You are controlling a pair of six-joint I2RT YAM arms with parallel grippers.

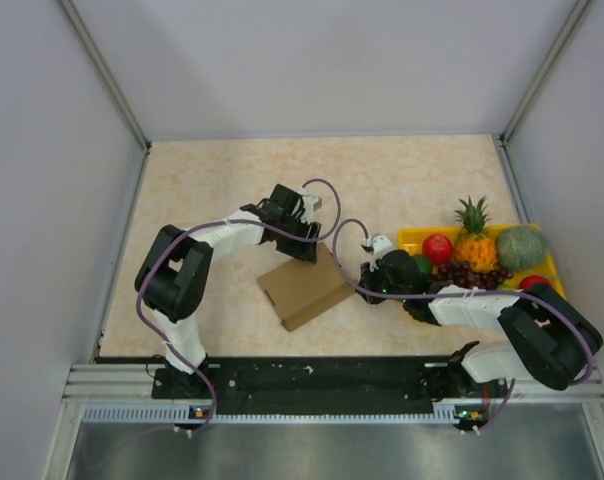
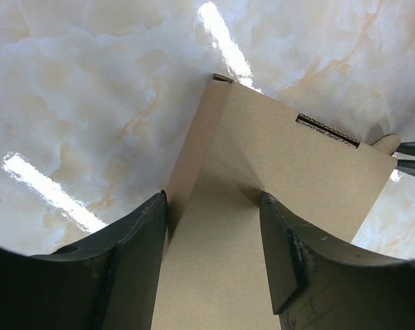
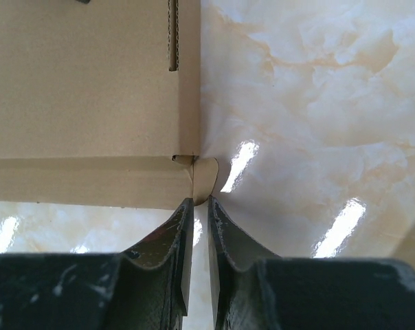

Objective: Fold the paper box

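- The paper box sits mid-table, half-formed, between the two arms. The yellow fruit tray is off to the right, just behind my right arm.
- My left gripper is spread wide over the box's far end. A cardboard panel runs between the fingers, and I don't think it's clamping anything, more straddling.
- My right gripper is almost closed, just a thin slit. The tips are right at the little rounded corner tab. I honestly can't tell if the tab is nipped or only touched.
- My read is that this is the tab-tucking bit, with the left steadying and the right working the corner.
- Tip to self: press the left down flat first so the box doesn't skate on the glossy table.
- Then I'd nudge the tab along its crease, slow and square. Kraft board buckles if I push at an angle.
- I'll watch the slot on the top panel and not crush it.
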